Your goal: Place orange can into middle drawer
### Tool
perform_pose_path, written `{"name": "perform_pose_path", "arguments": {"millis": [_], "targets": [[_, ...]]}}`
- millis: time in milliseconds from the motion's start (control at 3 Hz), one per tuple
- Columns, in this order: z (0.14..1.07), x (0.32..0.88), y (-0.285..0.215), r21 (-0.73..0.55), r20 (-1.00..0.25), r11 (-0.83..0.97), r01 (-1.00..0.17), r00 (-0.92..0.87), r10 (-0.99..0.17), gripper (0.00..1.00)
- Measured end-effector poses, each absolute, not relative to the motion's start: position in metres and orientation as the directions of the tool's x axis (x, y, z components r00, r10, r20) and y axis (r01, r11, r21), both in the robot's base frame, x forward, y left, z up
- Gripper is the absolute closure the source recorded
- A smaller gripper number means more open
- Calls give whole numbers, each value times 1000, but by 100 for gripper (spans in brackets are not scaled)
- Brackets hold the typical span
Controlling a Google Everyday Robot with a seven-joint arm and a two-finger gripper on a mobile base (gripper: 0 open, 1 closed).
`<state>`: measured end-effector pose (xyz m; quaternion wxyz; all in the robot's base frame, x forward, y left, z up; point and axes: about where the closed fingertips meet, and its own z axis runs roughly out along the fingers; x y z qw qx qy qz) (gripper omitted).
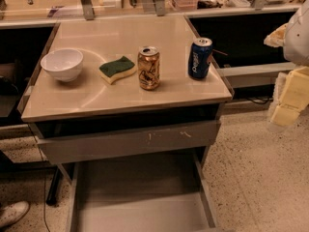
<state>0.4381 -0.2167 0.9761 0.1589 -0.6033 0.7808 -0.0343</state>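
Note:
The orange can (148, 67) stands upright on the beige tabletop (120, 33), between a green and yellow sponge (117, 69) and a blue Pepsi can (200, 58). The middle drawer (140, 197) is pulled out below the table, a grey flat tray with nothing in it. My gripper (287, 108), with pale yellow fingers, hangs at the right edge of the view, off the table's right side and higher than the tabletop, well apart from the orange can. It holds nothing that I can see.
A white bowl (63, 64) sits at the table's left. A shut grey drawer front with pale scratches (125, 141) is above the open drawer. Shelving and clutter lie behind the table. A shoe (12, 212) is at the bottom left on the speckled floor.

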Motion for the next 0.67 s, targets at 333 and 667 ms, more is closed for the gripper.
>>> {"name": "perform_pose_path", "arguments": {"millis": [333, 667], "targets": [[977, 439, -216, -248, -209, 270, -930, -220, -953, 0], [971, 456, -192, -220, -260, 255, -941, -195, -946, 0]]}}
